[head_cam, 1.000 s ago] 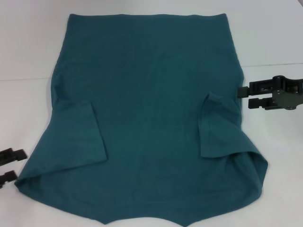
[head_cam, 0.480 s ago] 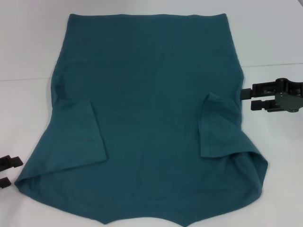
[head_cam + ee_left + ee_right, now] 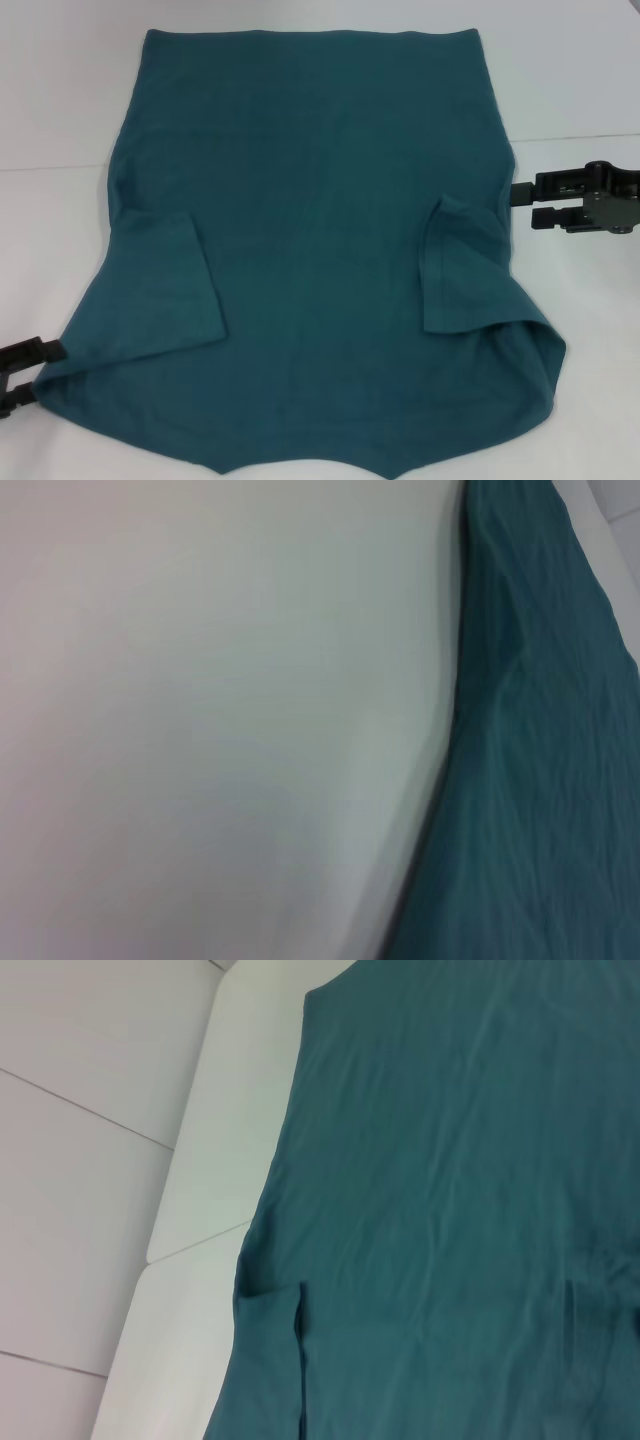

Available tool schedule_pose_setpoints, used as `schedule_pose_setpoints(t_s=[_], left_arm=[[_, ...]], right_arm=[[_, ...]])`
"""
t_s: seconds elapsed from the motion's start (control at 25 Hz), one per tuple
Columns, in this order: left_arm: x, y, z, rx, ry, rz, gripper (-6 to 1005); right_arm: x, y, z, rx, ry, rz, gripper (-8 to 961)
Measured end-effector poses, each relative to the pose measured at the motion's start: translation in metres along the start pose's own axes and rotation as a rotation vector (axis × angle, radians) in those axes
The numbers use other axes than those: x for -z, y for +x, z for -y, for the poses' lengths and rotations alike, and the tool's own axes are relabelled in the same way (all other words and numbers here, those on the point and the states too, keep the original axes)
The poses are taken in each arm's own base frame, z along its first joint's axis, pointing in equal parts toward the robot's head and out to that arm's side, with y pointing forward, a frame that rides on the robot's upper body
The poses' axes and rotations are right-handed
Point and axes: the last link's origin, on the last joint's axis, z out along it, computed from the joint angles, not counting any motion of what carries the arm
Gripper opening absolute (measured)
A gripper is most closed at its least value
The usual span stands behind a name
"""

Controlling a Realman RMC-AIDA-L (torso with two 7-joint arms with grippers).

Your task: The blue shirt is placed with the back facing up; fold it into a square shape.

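We see the left gripper point(image 3: 28, 372) low at the table's point(image 3: 60, 90) near left edge, its two dark fingers parted, one above the other, tips just touching the shirt's point(image 3: 310, 200) near-left corner. It grips nothing yet; the cloth edge sits at the mouth of the open jaws. From the left wrist view we get only bare table point(image 3: 200, 700) and the shirt point(image 3: 540, 780) edge running alongside.

The shirt lies flat on the white table, plain side up, filling most of the middle. Both sleeves are already folded in over the body: the left sleeve point(image 3: 165, 285) lies smooth, the right sleeve point(image 3: 462, 265) a bit rumpled. The near-right corner is bunched and slightly lifted.

The right gripper point(image 3: 522, 205) hovers level at the shirt's right side edge, just beside the right sleeve, fingers spread, holding nothing. The right wrist view shows the shirt point(image 3: 450, 1180) from that side.

Our read: light, limp cotton, no stiffness; it will sag and drag unless held at two points. Not slippery, not fragile. Best holds look like a side edge or a corner, pinching all layers together so the folded sleeves do not slip out.
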Motion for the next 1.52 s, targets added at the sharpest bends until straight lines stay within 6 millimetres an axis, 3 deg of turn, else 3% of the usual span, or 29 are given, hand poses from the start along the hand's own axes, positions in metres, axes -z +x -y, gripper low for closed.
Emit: schedule_pose_setpoints(t_s=[0.92,1.52], left_arm=[[-0.024,0.001,-0.024,-0.026,-0.045,0.067,777],[-0.023,0.005,-0.024,-0.026,-0.053,0.045,524]], right_arm=[[0.007,0.003,0.002,-0.015,-0.028,0.025,628],[0.009,0.004,-0.001,-0.007,-0.058,0.027,609]])
